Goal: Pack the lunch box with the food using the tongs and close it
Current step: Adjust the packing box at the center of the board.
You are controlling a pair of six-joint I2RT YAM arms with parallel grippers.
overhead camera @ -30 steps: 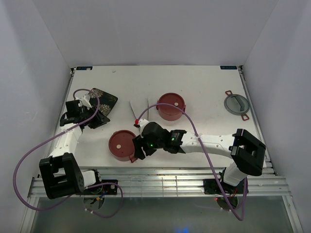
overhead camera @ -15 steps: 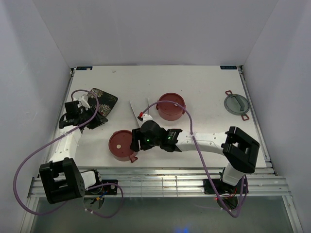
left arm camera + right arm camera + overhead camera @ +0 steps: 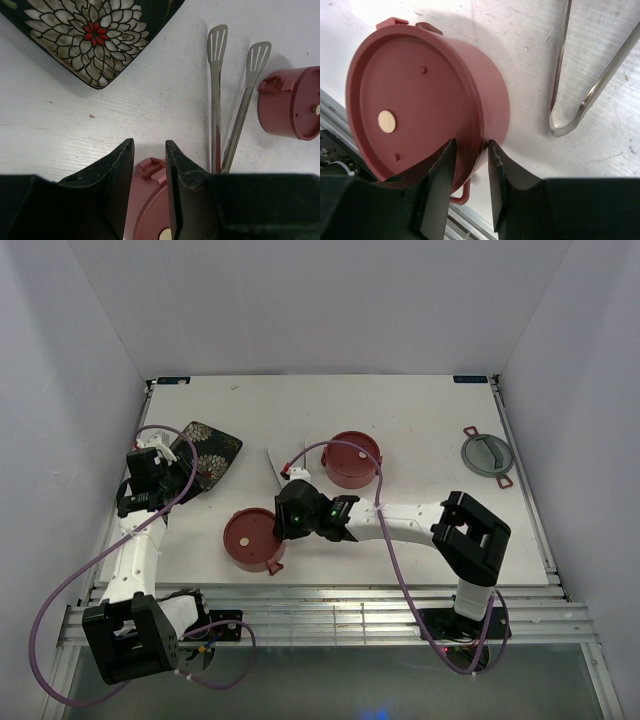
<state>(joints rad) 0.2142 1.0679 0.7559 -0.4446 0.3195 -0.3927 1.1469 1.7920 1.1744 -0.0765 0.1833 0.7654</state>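
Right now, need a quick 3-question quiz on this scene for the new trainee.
1. Pick one. The tongs are: A) in the left jaws; B) flat on the table; C) inside a container.
2. True or false: the right jaws are set around the tongs.
3. How many red containers are on the table, and are their lids on?

Key:
1. B.
2. False. They straddle the rim of the near container.
3. Two, the near container and the far container, both lidded.
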